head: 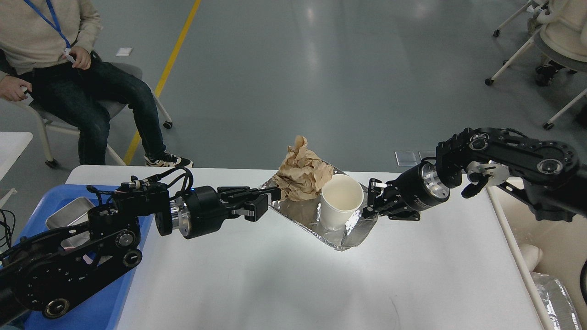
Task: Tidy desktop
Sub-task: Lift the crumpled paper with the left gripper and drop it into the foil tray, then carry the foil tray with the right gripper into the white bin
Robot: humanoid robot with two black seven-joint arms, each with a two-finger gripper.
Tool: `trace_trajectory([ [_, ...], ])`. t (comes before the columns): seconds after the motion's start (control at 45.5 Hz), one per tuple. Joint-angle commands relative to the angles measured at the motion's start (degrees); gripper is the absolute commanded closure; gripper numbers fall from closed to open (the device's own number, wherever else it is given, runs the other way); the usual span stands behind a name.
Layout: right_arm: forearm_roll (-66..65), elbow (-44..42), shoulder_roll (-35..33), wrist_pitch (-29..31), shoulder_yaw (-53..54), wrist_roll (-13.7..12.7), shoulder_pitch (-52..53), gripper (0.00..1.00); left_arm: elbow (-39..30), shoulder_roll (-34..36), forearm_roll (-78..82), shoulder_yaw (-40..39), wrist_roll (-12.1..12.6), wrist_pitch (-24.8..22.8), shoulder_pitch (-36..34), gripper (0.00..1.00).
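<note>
The white desktop [275, 284] fills the lower view. A foil tray [341, 237] is held in the air over its back middle. A crumpled brown paper [302, 173] lies in the tray's far left part. A white paper cup [341, 201] stands upright in the tray's right part. My left gripper [274, 202] is high over the table at the tray's left rim, fingers apart, just beside the paper. My right gripper [369, 206] is shut on the tray's right rim, beside the cup.
A blue tray [137, 197] sits at the table's left edge with a steel container [64, 217] in it, mostly behind my left arm. A cream bin [550, 238] stands off the right edge. A person [55, 59] sits at the back left.
</note>
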Motion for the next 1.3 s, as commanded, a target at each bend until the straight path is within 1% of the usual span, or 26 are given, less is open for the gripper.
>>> trace_trajectory([
  [0.0,0.0,0.0,-0.1,0.0,0.1,0.0,-0.1,1.00,0.0,0.6,0.0,-0.5,-0.2,-0.1,0.1,0.24],
  [0.066,0.1,0.0,-0.1,0.0,0.1,0.0,-0.1,1.00,-0.1,0.8,-0.4,-1.0,-0.3,-0.1,0.1,0.12],
  [0.132,0.0,-0.1,-0.2,0.0,0.1,0.0,-0.2,1.00,-0.1,0.9,-0.7,-1.8,-0.6,-0.4,0.1,0.06],
  [0.176,0.0,-0.2,-0.2,-0.1,0.2,0.0,-0.3,1.00,-0.1,0.9,-0.9,-2.7,-0.7,-0.5,0.1,0.04],
  [0.285,0.0,-0.3,-0.9,-0.3,0.7,0.0,-1.0,1.00,-0.2,0.9,-6.1,-7.0,-0.7,-0.6,0.6,0.03],
  [0.461,0.0,-0.5,-3.3,-0.9,3.0,0.0,-2.7,1.00,-0.1,0.9,-28.0,-19.3,0.1,-0.4,4.8,0.03],
  [0.549,0.0,-0.5,-5.4,-1.0,4.6,0.0,-3.9,1.00,0.0,1.0,-35.9,-24.5,1.1,0.0,7.4,0.03],
  [0.615,0.1,-0.5,-7.4,-1.1,5.8,0.0,-4.5,1.00,0.3,1.0,-40.3,-28.8,1.7,0.1,10.0,0.03],
  [0.725,0.0,-1.4,-11.6,-2.0,6.7,0.2,-5.6,1.00,1.6,0.1,-47.6,-35.0,1.6,0.2,14.9,0.03],
  [0.812,0.3,-2.9,-15.7,-2.3,7.2,0.4,-6.6,1.00,3.1,-0.3,-54.2,-38.4,0.9,0.9,18.3,0.03],
  [0.944,0.8,-5.9,-21.6,-4.0,7.5,0.5,-8.2,1.00,7.4,-3.3,-66.0,-40.6,0.8,1.2,20.1,0.03],
  [1.054,1.8,-9.3,-25.2,-4.6,7.6,0.8,-10.7,1.00,13.0,-6.8,-74.8,-40.8,0.8,1.3,20.5,0.03],
  [1.142,3.8,-11.6,-28.0,-4.5,7.5,0.9,-13.6,1.00,16.2,-10.6,-78.3,-41.0,0.7,1.2,20.3,0.03],
  [1.273,6.1,-17.0,-29.6,-4.5,7.5,1.2,-17.7,1.00,21.4,-16.4,-78.6,-42.0,0.7,1.2,19.5,0.03],
])
